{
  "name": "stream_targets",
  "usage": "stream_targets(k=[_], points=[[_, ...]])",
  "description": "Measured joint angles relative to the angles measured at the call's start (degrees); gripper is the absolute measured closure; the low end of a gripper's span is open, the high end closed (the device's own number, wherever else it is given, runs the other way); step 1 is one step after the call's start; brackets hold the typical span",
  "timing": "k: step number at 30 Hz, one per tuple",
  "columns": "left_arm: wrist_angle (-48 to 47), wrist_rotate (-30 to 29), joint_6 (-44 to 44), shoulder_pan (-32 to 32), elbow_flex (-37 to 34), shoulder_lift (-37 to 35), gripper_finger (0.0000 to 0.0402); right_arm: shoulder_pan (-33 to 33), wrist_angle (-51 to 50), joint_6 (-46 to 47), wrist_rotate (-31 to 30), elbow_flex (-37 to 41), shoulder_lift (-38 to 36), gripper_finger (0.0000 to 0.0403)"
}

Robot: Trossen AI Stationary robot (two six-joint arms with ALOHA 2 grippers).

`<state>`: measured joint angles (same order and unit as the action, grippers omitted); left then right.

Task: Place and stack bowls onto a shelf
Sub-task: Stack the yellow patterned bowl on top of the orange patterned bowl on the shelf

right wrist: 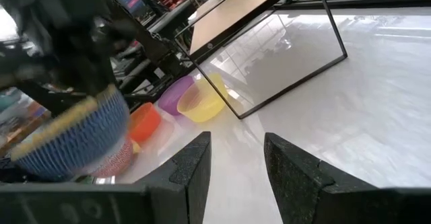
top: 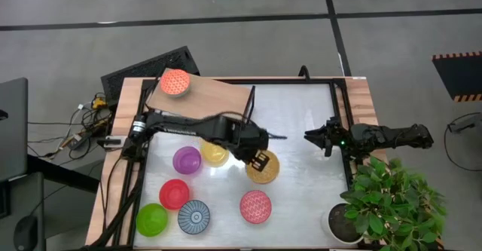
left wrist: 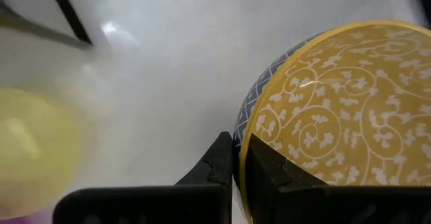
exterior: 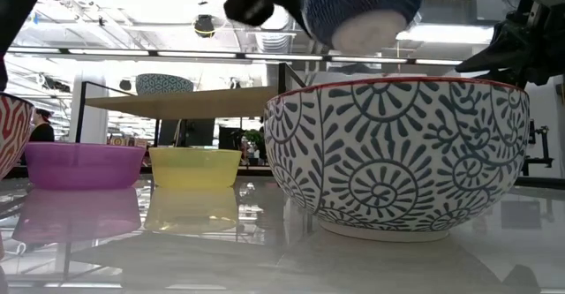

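1. High view: the gold-patterned bowl (top: 263,168) hangs near the middle of the silvery table (top: 301,115), gripped at its rim by the left gripper (top: 258,158). In the left wrist view its yellow inside with white scrolls sits against a blue lattice outside (left wrist: 337,109), and the two dark fingers (left wrist: 219,167) pinch the rim between them.
2. In the low view that bowl (exterior: 357,3) is clear of the tabletop, above the blue-grey patterned bowl (exterior: 397,157) in the foreground.
3. Beside it on the table lie the yellow bowl (top: 215,153) and purple bowl (top: 187,160), then the red bowl (top: 174,194), green bowl (top: 151,218), radial bowl (top: 194,216) and pink-red bowl (top: 254,206).
4. The wooden shelf (top: 218,96) stands at the far left corner, carrying one orange patterned bowl (top: 175,82) at its left end.
5. The right gripper (top: 315,136) waits near the table's right edge, its fingers (right wrist: 192,167) parted and holding nothing.
6. A potted plant (top: 384,202) fills the near right corner.
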<state>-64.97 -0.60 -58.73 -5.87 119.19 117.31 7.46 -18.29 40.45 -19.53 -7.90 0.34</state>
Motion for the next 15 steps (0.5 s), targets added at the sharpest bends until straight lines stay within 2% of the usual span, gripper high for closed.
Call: stream_targets(k=[4,8,10,15], points=[[-8.6,-0.4,4.7,2.0,7.7,0.0,0.0401,0.0,-1.0,0.0,0.0,0.0,0.0,0.0239],[-16.7,-3.6,7.5,5.2,15.1,0.0,0.0401,0.0,-1.5,0.0,-0.1,0.0,0.0,0.0239],[-19.8,-7.0,7.6,7.1,15.3,-1.0,0.0401,0.0,-1.6,0.0,-0.2,0.0,0.0,0.0239],[-25.0,-8.4,9.7,12.1,13.9,-4.2,0.0401,-0.2,-2.1,0.0,-1.3,0.0,0.0,0.0239]])
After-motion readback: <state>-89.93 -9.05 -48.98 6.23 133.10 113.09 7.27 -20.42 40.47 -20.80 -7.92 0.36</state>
